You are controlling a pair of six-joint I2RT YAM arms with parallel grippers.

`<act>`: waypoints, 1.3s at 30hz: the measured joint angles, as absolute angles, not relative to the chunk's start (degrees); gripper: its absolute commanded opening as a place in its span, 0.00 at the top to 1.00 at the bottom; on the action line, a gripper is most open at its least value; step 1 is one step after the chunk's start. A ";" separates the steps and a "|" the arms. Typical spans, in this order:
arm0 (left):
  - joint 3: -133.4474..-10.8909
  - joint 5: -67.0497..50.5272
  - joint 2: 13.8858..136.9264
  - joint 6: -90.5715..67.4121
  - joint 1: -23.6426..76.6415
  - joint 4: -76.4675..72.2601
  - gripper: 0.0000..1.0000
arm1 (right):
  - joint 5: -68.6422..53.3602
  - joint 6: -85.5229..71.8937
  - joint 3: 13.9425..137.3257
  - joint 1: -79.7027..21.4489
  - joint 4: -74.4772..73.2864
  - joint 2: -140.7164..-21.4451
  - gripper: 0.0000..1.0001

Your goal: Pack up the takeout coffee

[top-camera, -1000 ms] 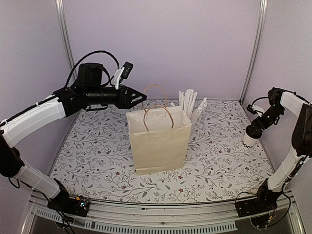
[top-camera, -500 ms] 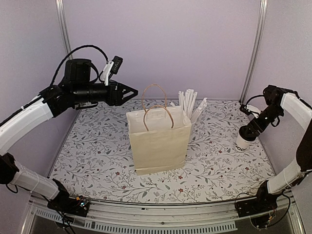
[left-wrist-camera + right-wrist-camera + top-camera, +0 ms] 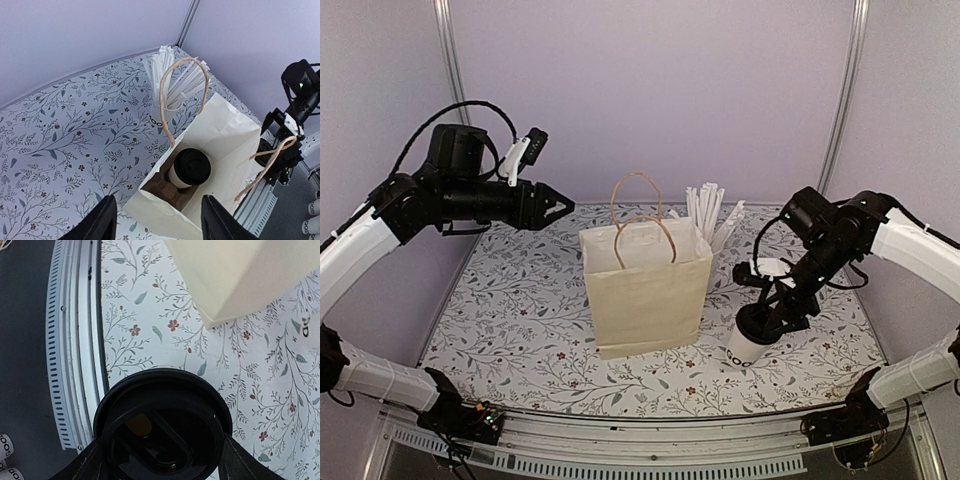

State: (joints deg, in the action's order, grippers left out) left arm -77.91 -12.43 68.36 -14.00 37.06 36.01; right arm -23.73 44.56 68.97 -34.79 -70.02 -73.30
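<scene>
Cup (image 3: 748,348) is held tilted, lid clamped in the right gripper (image 3: 765,320), just right of the bag (image 3: 645,295) and lower than its open mouth; left gripper (image 3: 563,208), jaws apart and empty, is noted farther off.

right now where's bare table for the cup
Bare: table left of the bag, out to the wall; a strip between bag and front rail. Crowded: behind the bag by the straws, and on its right, where the right tool holds the cup.
</scene>
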 measured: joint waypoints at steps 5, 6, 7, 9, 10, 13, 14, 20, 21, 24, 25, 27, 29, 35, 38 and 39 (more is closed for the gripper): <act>-78.78 -9.06 65.95 -14.61 37.06 41.08 0.40 | -22.96 43.38 71.75 -48.25 -68.88 -77.93 0.32; -79.20 -8.23 65.69 -14.61 37.06 41.82 0.39 | -22.72 43.07 72.75 -50.48 -68.49 -79.20 0.32; -79.59 -7.88 65.52 -14.59 37.06 42.39 0.38 | -22.11 42.61 74.35 -53.15 -68.03 -81.03 0.33; -80.38 -6.85 65.25 -14.33 37.06 43.44 0.34 | -21.12 42.00 77.49 -57.12 -66.85 -84.58 0.33; -80.71 -6.57 65.21 -13.98 37.06 43.90 0.32 | -20.69 41.63 79.22 -58.72 -66.28 -86.41 0.33; -81.25 -5.69 65.14 -12.95 37.06 44.73 0.26 | -19.29 40.23 85.45 -62.61 -64.84 -92.79 0.33; -81.30 -5.37 65.12 -12.64 37.06 44.99 0.25 | -18.57 39.70 87.79 -63.61 -64.47 -95.18 0.33; -84.31 -4.01 65.80 -10.31 37.06 49.36 0.25 | -13.30 36.14 99.07 -67.83 -61.63 -108.09 0.32; -85.21 -3.95 66.08 -9.91 37.04 50.15 0.25 | -12.62 35.62 100.47 -68.16 -61.47 -109.95 0.32; -86.72 -3.99 66.48 -8.95 37.04 51.64 0.25 | -11.79 34.20 104.31 -68.66 -61.58 -114.45 0.32; -86.78 -4.01 66.48 -8.62 37.04 51.99 0.25 | -11.64 33.91 105.01 -68.73 -61.54 -115.35 0.31; -86.78 -4.10 66.54 -8.27 37.04 52.64 0.25 | -11.27 33.39 105.91 -68.75 -61.60 -116.62 0.25; -86.78 -4.43 66.67 -7.97 37.04 53.12 0.25 | -11.14 32.95 106.21 -68.90 -61.76 -116.99 0.20; -86.85 -7.01 67.75 -6.83 37.04 55.29 0.26 | -11.33 32.42 106.45 -69.01 -62.61 -117.08 0.01; -87.46 -8.56 68.64 -6.33 37.30 57.41 0.26 | -11.75 32.42 106.45 -69.01 -62.85 -116.99 0.01; -87.94 -8.62 68.97 -6.20 37.87 58.41 0.26 | -11.97 32.42 106.45 -69.01 -63.05 -116.81 0.01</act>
